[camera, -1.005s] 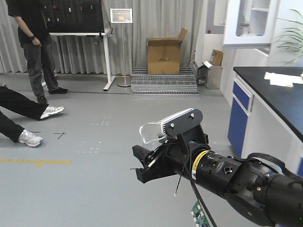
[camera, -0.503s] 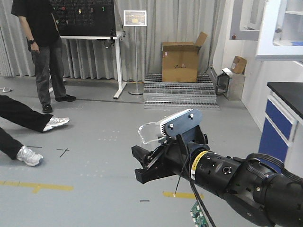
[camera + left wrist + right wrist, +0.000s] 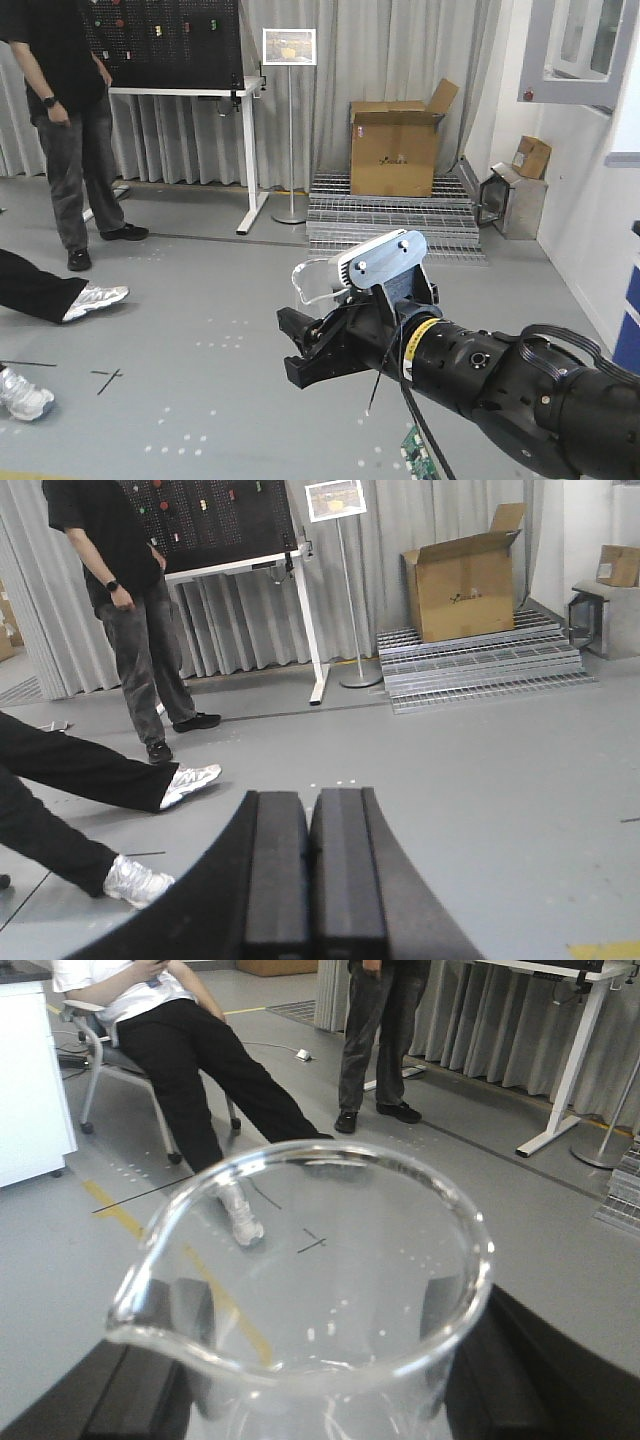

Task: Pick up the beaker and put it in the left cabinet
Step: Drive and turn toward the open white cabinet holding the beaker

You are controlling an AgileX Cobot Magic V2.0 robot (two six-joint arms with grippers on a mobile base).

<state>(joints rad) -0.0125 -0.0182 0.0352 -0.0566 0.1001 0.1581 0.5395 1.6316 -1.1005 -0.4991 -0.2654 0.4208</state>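
While the right gripper (image 3: 312,1360) clamps the beaker (image 3: 320,1250) roughly upright between its fingers and the left gripper (image 3: 308,865) sits pinched together on nothing, a blue cabinet shows at the right edge of the front view, so it lies to the right.

Left pincer (image 3: 310,810) pressed closed, right arm (image 3: 520,385) stretched out level, right pincer (image 3: 300,350) seemingly gripping beaker (image 3: 305,1300).

Front view level across floor (image 3: 200,300), wrist views close behind end effectors (image 3: 312,865) (image 3: 310,1335), front and left share box (image 3: 393,148)
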